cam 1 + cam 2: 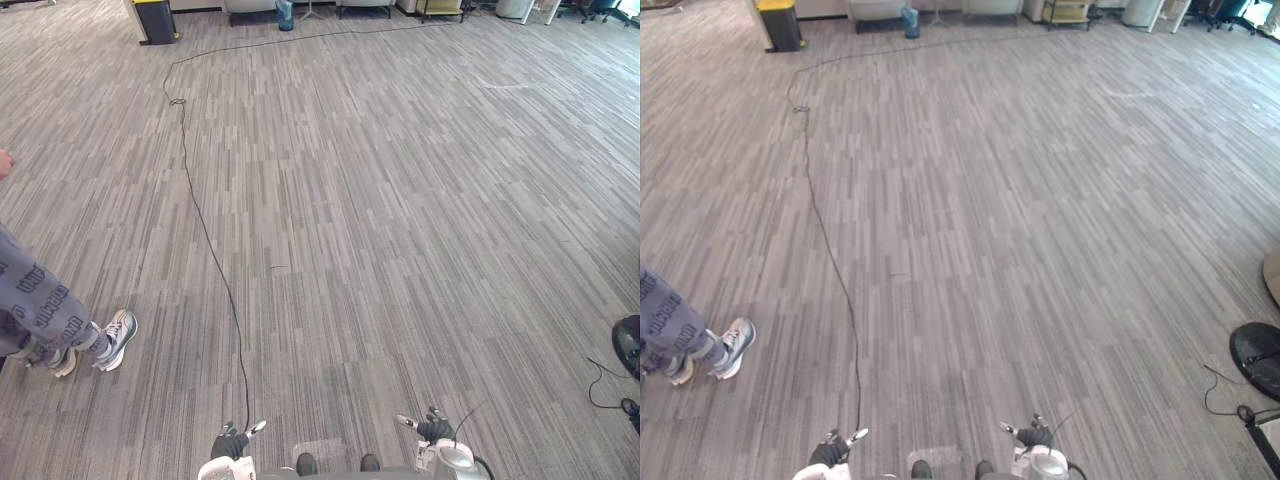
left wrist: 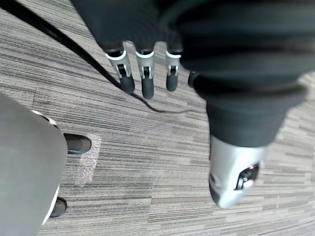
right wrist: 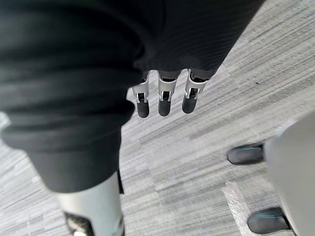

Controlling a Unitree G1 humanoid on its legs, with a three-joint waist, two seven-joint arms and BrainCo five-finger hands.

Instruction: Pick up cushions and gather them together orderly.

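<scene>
Grey carpet [image 1: 400, 200] below left hand [image 2: 146, 81] and right hand [image 3: 165, 101], fingers straight and apart; person's legs [image 1: 45, 310] half outside the view

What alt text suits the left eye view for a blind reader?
A wide grey striped carpet runs to a yellow-topped bin at the far end. The left hand and right hand hang at the near edge, fingers open, holding nothing. A person's sneaker stands at the left.

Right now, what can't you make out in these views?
Person: cut off by the left edge, eye views; just a leg and shoes.
Pale furniture by the far wall: cut off by the top edge, too small.
Black round base: partly past the right edge.
</scene>
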